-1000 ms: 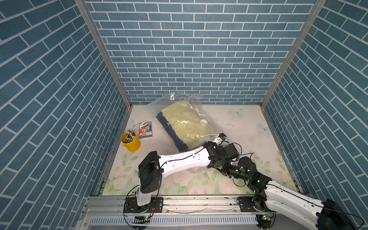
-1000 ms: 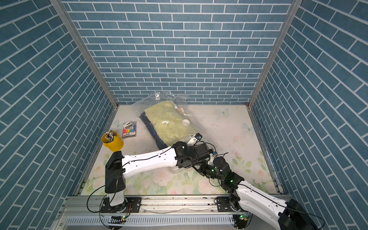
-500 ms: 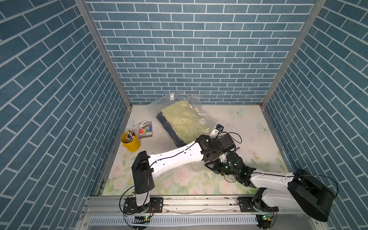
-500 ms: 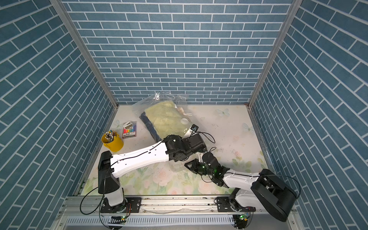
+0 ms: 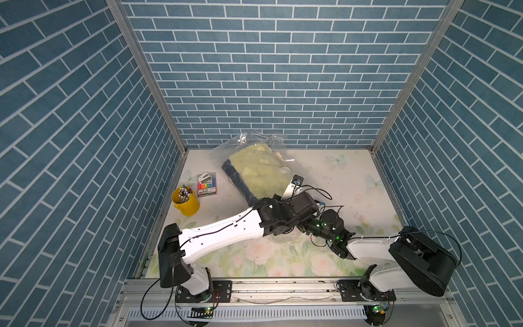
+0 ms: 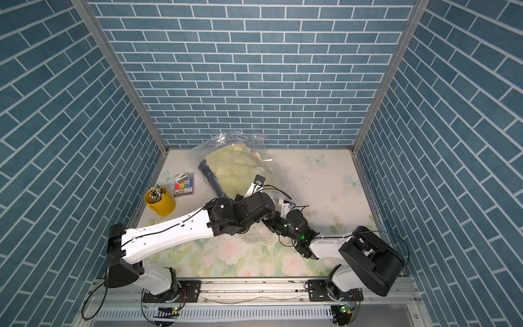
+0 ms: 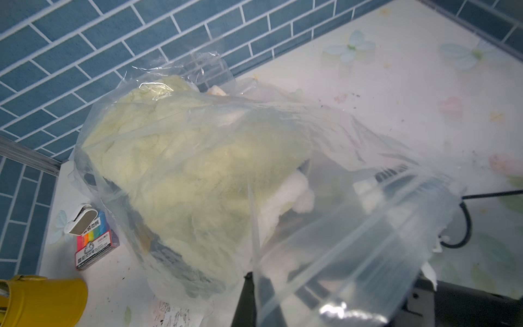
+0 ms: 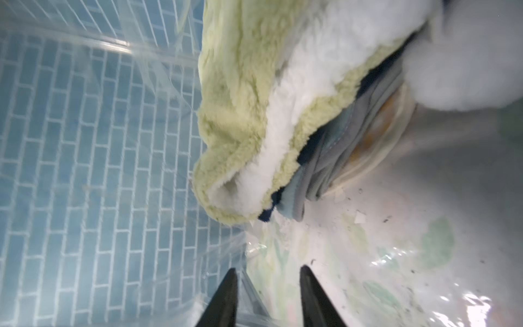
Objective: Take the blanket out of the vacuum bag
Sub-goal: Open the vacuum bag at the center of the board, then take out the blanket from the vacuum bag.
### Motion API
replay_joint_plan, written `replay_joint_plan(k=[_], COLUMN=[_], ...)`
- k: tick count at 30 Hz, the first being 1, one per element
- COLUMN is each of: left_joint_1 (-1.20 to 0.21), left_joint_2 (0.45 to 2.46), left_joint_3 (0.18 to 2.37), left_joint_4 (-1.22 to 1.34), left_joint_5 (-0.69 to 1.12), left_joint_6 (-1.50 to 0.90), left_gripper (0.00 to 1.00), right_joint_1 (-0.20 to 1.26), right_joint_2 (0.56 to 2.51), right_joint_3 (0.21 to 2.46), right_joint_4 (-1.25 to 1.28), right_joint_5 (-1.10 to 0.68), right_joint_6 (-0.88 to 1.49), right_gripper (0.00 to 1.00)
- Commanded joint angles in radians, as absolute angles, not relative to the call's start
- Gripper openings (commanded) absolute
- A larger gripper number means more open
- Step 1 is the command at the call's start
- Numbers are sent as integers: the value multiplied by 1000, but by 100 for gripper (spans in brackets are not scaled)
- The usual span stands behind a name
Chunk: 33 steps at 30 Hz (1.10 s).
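So here's the setup: the big crinkly see-through plastic vacuum bag (image 5: 249,143) lies toward the back of the floral-print worktop (image 5: 353,175), a bit left of centre. Its far end is puffed up against the blue brick back wall (image 5: 283,85), and its near end runs diagonally down to where the two wrists meet around the middle. Both top views show the vacuum bag (image 6: 226,141) the same way.

The fluffy yellow-green folded blanket (image 5: 260,170) is fully inside the bag, with a dark navy layer along its left edge.

The left claw (image 7: 254,283) is clamped shut on the film at the bag's near end. In the left wrist view the plastic fans out from the dark tips, and the blanket (image 7: 184,170) shows through it.

The right claw (image 8: 268,294) has its two black fingers (image 8: 229,297) standing apart, gripping nothing. A loose fold of film sits between them. They point at the blanket's (image 8: 240,113) rolled corner, which shows white fleece lining over blue-grey and navy layers, and they aren't touching it. Everything in that view is hazy through plastic, so I can't tell whether the claw is actually inside the bag.

In the top views the left arm's black wrist hides both sets of tips.

Over by the left wall there's a yellow cup of pens (image 5: 185,202), and just behind it a flat pack of rainbow-coloured markers with a white clip (image 5: 207,185) — both clear of the bag.
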<state>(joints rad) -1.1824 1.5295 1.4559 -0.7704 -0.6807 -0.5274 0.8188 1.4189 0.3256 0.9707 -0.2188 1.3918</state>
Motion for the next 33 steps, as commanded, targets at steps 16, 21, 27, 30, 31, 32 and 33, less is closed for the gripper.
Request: replay_joint_plan(k=[16,21,27,30,31,32,33], left_joint_1=[-1180,-1179,-1179,-1179,-1180,-1180,-1179], left_joint_2=[1447,1443,1455,1458,1459,1463,1466], left_joint_3=[1356,1335,1328,1327,1327,1326,1327], left_joint_4=[-565,-554,-548,-537,-533,-529,-531], left_joint_5=[-643,-647,-671,-669,-664,-659,-661], left_joint_6=[-502,-491,-467,-465,-463,-457,-453], left_gripper=[0,0,0,0,0,0,0], right_joint_1=[807,787,797,798,797,796,795], right_joint_2=[1694,1749,1715,1686,1679,1676,1672], right_joint_3=[472,511,523,532,540,542,544], right_joint_4=[1207,1273,1214,1182,1169,1171,1175], right_joint_5=[-150,-201,-219,-222,-229,-239,-243], right_joint_6=[1574,1578,1546,1524,1522,1523,1523], right_gripper=[78,61,39,30,28,27,26])
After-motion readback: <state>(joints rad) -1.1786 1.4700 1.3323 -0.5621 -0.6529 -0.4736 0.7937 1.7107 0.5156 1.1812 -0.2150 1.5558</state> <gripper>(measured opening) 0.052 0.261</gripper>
